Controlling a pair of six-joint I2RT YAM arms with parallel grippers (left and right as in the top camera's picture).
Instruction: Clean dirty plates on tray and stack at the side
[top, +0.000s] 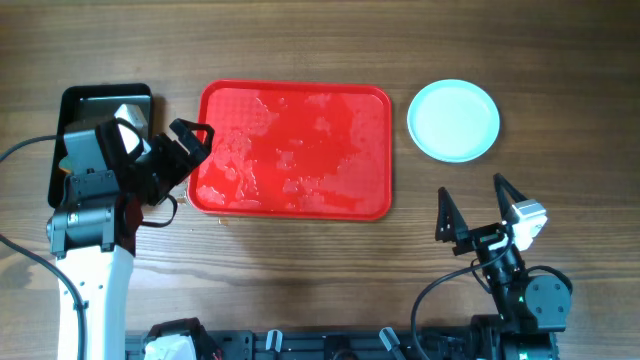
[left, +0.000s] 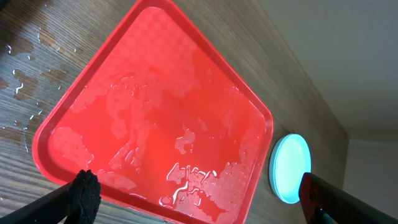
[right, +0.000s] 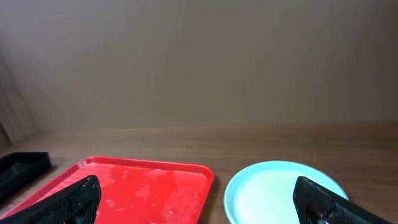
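The red tray (top: 295, 100) lies at the table's middle, wet with streaks of water, with no plate on it. The pale mint-blue plates (top: 454, 120) show as one round disc on the table right of the tray; I cannot tell how many are stacked. My left gripper (top: 195, 150) is open and empty over the tray's left edge. My right gripper (top: 470, 187) is open and empty, near the front of the table, short of the plates. The left wrist view shows the tray (left: 155, 118) and the plates (left: 291, 168). The right wrist view shows the tray (right: 143, 186) and the plates (right: 280, 193).
A smaller black tray (top: 105, 100) stands at the far left, partly under my left arm, and shows in the right wrist view (right: 22, 165). Water drops (left: 25, 81) lie on the wood beside the red tray. A wall rises behind the table.
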